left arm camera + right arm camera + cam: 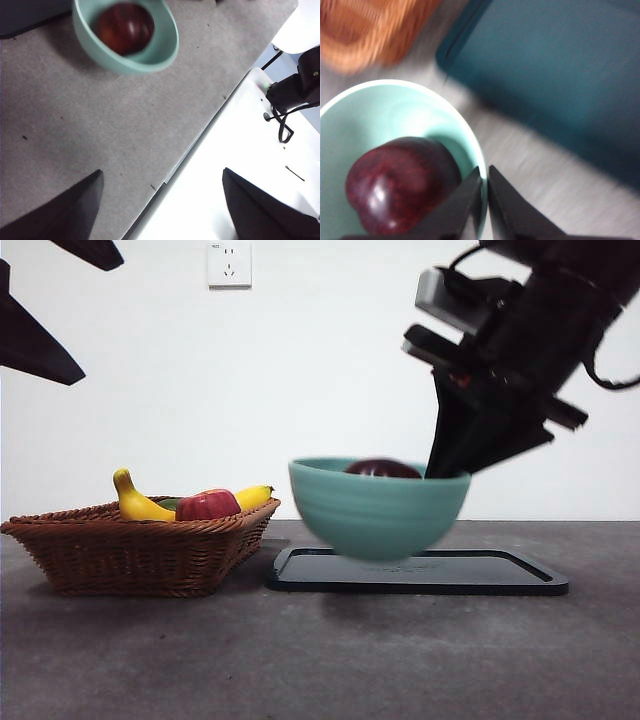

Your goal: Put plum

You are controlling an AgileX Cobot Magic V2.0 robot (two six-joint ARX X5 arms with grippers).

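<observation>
The dark maroon plum (402,187) lies inside a mint-green bowl (378,508); only its top (383,469) shows over the rim in the front view. My right gripper (485,200) is shut on the bowl's rim, one jaw inside and one outside, and holds the bowl blurred and in the air in front of the dark tray (500,575). The left wrist view looks down on the bowl (125,37) with the plum (125,27) in it. My left gripper (160,200) hangs open, high and apart, with nothing between its fingers.
A wicker basket (140,545) stands at the left of the table and holds a banana (140,502), a red apple (208,505) and something green. The table's edge and a white floor show in the left wrist view.
</observation>
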